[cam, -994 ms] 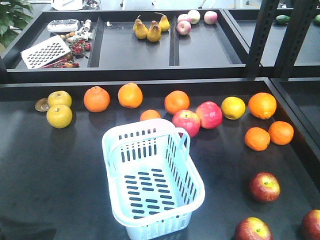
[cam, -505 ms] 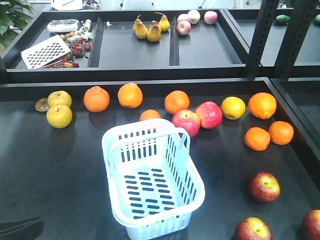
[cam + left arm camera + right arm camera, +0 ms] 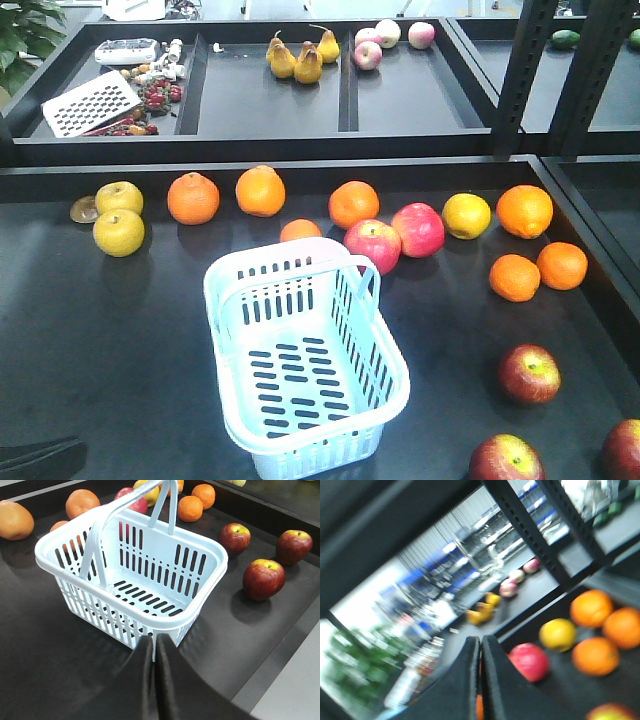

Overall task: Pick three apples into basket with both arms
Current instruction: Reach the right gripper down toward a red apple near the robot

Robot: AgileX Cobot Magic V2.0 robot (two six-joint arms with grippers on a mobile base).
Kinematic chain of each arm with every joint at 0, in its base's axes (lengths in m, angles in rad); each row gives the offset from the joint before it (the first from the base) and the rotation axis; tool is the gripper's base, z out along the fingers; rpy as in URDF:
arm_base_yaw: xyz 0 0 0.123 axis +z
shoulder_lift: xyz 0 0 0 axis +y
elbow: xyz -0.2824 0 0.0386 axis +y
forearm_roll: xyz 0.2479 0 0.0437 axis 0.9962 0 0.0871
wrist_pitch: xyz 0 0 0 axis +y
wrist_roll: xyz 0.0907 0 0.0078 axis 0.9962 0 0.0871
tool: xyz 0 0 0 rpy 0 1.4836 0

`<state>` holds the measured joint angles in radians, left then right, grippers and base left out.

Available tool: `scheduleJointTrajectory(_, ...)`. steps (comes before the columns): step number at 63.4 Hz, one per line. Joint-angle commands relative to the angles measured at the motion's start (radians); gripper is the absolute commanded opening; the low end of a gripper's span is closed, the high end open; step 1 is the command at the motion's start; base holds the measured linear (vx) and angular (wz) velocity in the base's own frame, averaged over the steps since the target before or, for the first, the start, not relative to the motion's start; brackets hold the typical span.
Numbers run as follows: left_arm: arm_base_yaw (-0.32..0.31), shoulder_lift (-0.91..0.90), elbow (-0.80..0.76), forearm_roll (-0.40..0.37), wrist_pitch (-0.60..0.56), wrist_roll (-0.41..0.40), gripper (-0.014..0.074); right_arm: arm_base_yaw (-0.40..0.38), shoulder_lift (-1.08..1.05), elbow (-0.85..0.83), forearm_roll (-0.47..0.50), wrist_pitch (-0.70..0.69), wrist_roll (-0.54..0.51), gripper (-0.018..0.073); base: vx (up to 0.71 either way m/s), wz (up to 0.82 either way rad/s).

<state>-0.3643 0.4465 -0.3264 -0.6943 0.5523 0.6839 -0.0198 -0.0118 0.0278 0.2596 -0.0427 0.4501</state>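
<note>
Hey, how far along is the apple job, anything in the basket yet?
Nothing is done: the basket is empty. Nothing is in hand: the left gripper and right gripper are both shut on nothing. Left to do: all three apples, lying on the table to the right of the basket.

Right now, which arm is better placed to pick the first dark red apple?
Probably right: the three apples lie right of the basket, while the left claw, shut, faces the basket's near corner. The right claw has only a blurred view.
</note>
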Motion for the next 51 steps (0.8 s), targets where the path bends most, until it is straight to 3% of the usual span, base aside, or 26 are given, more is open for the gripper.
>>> scheduleJointTrajectory(1,-0.002,0.004,-0.025,-0.033,-0.049,-0.009,-0.0008,-0.007,-0.013,0.014,0.094,-0.08,0.041,-0.0004,0.0,0.0)
scheduleJointTrajectory(9,-0.002,0.004,-0.025,-0.033,-0.049,-0.009,-0.0008,-0.007,-0.013,0.008,0.138,-0.078,0.04,-0.0004,0.0,0.0)
scheduleJointTrajectory(17,-0.002,0.004,-0.025,-0.034,-0.048,-0.01,-0.0008,-0.007,-0.013,-0.077,0.106,0.016,0.004,-0.0004,0.0,0.0)
scheduleJointTrajectory(27,-0.002,0.004,-0.025,-0.034,-0.048,-0.01,-0.0008,-0.007,0.04,-0.303,-0.011,0.284,-0.169,-0.0004,0.0,0.0)
scheduleJointTrajectory(36,-0.002,0.004,-0.025,-0.035,-0.048,-0.01,-0.0008,-0.007,0.17,-0.511,-0.038,0.535,-0.397,-0.0004,0.0,0.0)
scheduleJointTrajectory(42,-0.002,0.004,-0.025,-0.035,-0.048,-0.01,-0.0008,-0.007,0.237,-0.587,-0.038,0.547,-0.513,-0.0004,0.0,0.0)
scheduleJointTrajectory(51,-0.002,0.004,-0.025,-0.035,-0.048,-0.01,-0.0008,-0.007,0.296,-0.631,-0.017,0.524,-0.531,-0.0004,0.0,0.0)
